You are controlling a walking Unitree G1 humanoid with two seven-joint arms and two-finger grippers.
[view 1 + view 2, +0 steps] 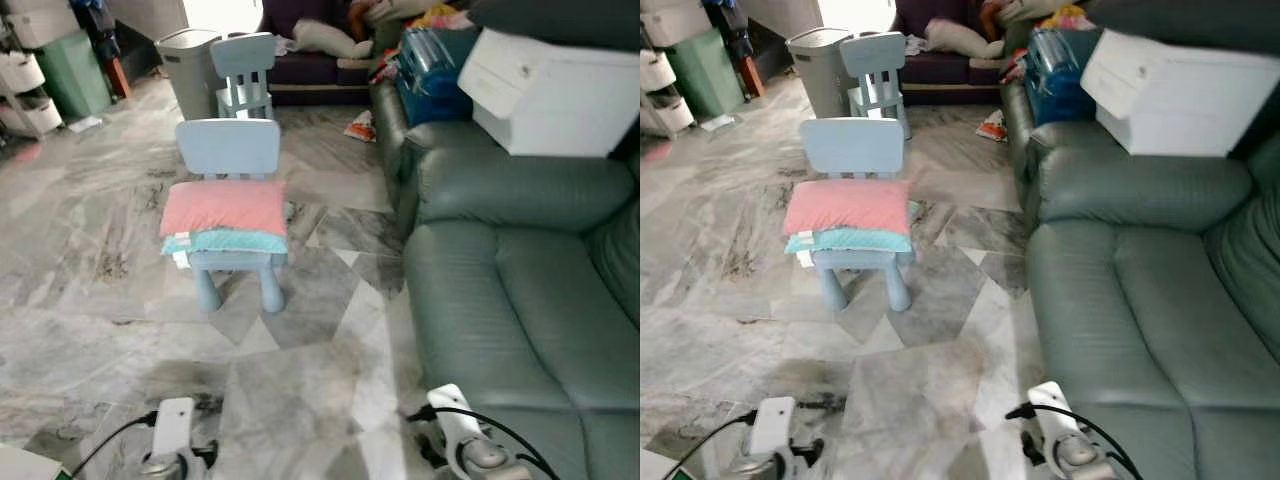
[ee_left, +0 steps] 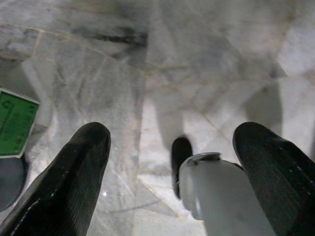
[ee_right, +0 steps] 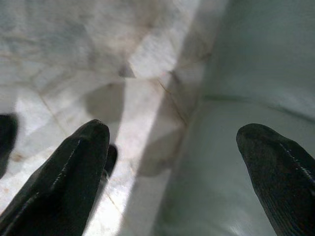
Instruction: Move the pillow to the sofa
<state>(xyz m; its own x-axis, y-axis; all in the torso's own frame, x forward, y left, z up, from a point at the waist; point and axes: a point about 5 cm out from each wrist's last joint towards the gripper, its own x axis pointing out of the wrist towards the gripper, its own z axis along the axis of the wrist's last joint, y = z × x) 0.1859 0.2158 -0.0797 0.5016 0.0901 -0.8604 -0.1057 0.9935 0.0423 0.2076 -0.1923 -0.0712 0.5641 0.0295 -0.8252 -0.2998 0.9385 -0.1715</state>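
The pink pillow (image 1: 224,207) lies on a small blue chair (image 1: 229,150), apart from the grey sofa (image 1: 520,300). Left pincer (image 2: 172,162) and right pincer (image 3: 172,162) hang wide over the floor (image 1: 290,390).

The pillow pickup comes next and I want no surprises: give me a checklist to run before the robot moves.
1. Pink pillow lies flat on the blue chair: ok.
2. Floor between robot and chair free of obstacles: ok.
3. Left hand open, holding nothing: ok.
4. Right hand open, holding nothing: ok.
5. Sofa has a bare seat for the pillow: ok.
6. Teal cushion under the pillow will stay put: cannot tell.
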